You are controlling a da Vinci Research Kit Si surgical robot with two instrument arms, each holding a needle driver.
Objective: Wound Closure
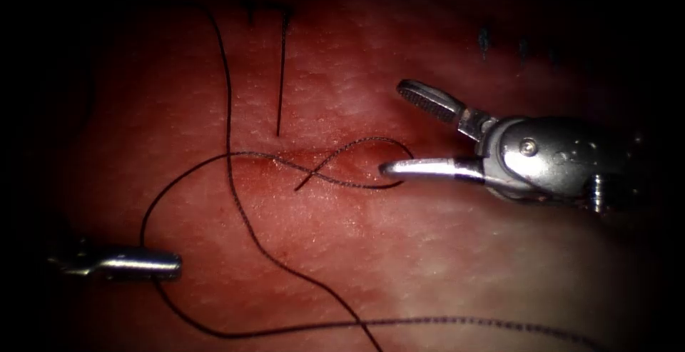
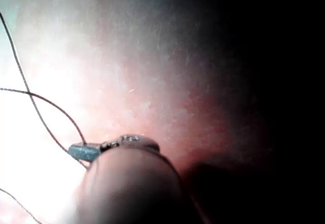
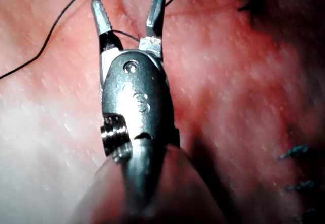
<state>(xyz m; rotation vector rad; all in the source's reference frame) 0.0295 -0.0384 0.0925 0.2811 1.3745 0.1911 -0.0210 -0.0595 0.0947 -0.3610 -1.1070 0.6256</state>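
Note:
The cut (image 1: pixel 285 159) crosses the middle of the red tissue (image 1: pixel 442 266). Dark thread (image 1: pixel 230 152) forms a small crossed loop (image 1: pixel 335 163) over it and trails in long curves to the left and downward. My right tool (image 1: pixel 391 129) hovers at the cut's right end with its jaws spread wide around the loop's end, holding nothing. In the right wrist view a strand (image 3: pixel 124 32) runs between the same open jaws of the right tool (image 3: pixel 128 0). At the lower left, my left tool (image 1: pixel 175 263) is shut on the thread, as the left wrist view's left tool (image 2: pixel 76 151) confirms.
A straight dark strand (image 1: pixel 281 73) runs down from the top toward the cut. Dark blue ink marks (image 1: pixel 484 39) dot the tissue at the upper right. More thread (image 1: pixel 457 320) lies along the bottom of the endoscope view.

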